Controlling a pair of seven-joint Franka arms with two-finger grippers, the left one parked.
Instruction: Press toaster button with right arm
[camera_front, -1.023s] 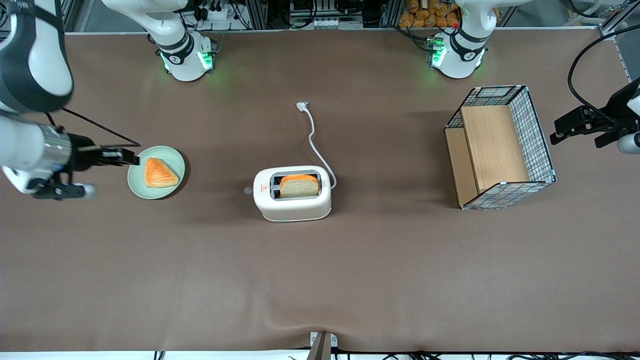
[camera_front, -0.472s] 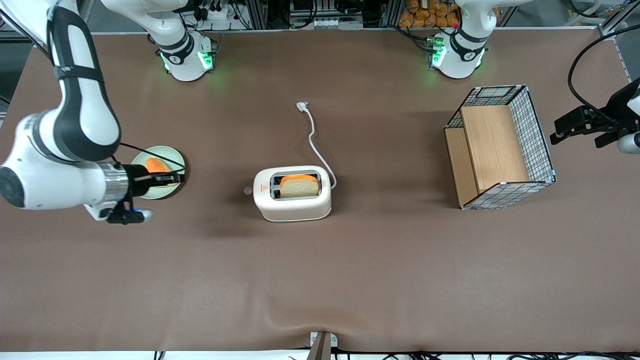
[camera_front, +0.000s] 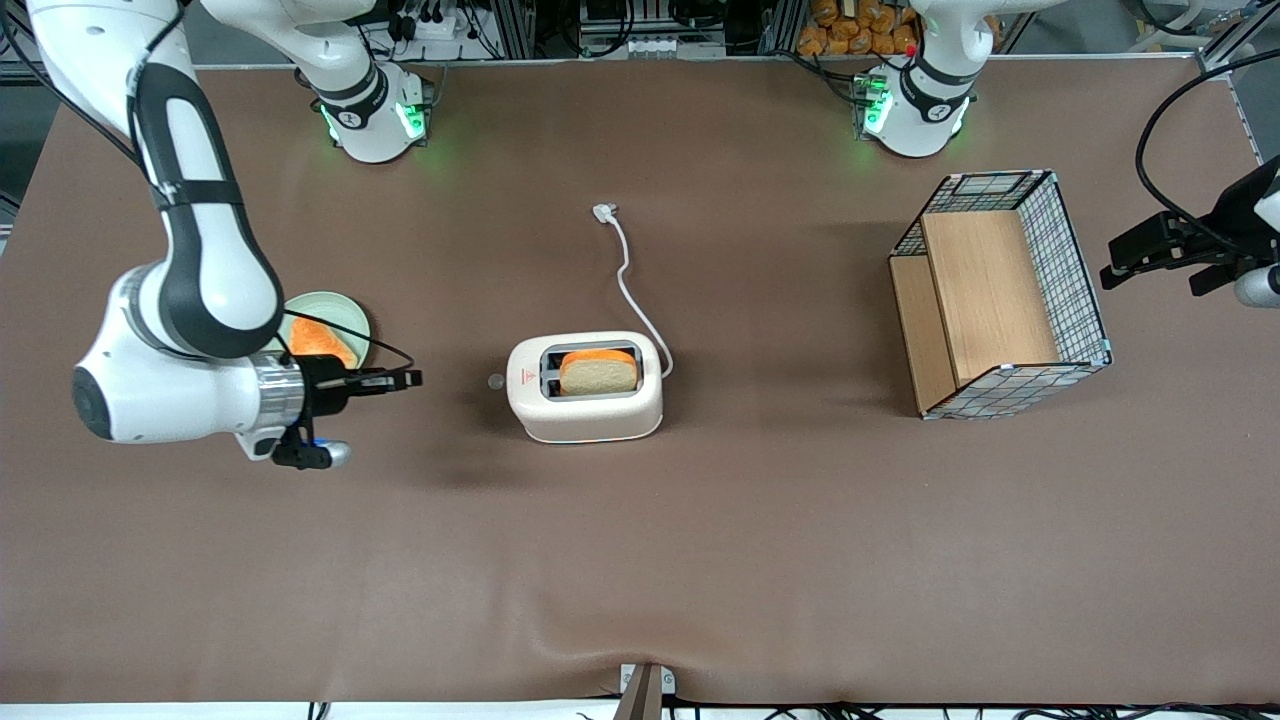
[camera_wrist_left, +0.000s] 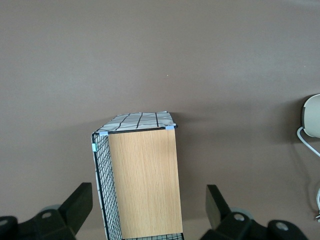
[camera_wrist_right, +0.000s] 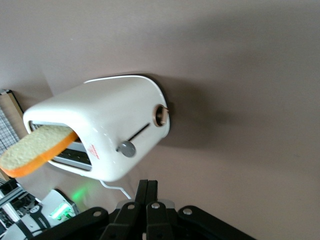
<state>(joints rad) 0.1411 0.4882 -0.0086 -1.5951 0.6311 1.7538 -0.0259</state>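
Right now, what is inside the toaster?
A bread slice stands in one slot of the toaster, its top sticking out. Its lower part is hidden. The shut gripper is short of the button.

The toaster (camera_front: 585, 388) is cream-white with a red triangle mark, its button (camera_wrist_right: 127, 148) pale grey. Orange-crusted bread (camera_front: 598, 372) sits in it. The black gripper (camera_front: 410, 378) hangs over the brown table (camera_front: 700, 540).

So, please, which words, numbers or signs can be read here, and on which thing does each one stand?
Red warning triangle sign, no words, on the toaster top.
Small red print beside it: too small to read.
The gripper, short of the button: no readable text.
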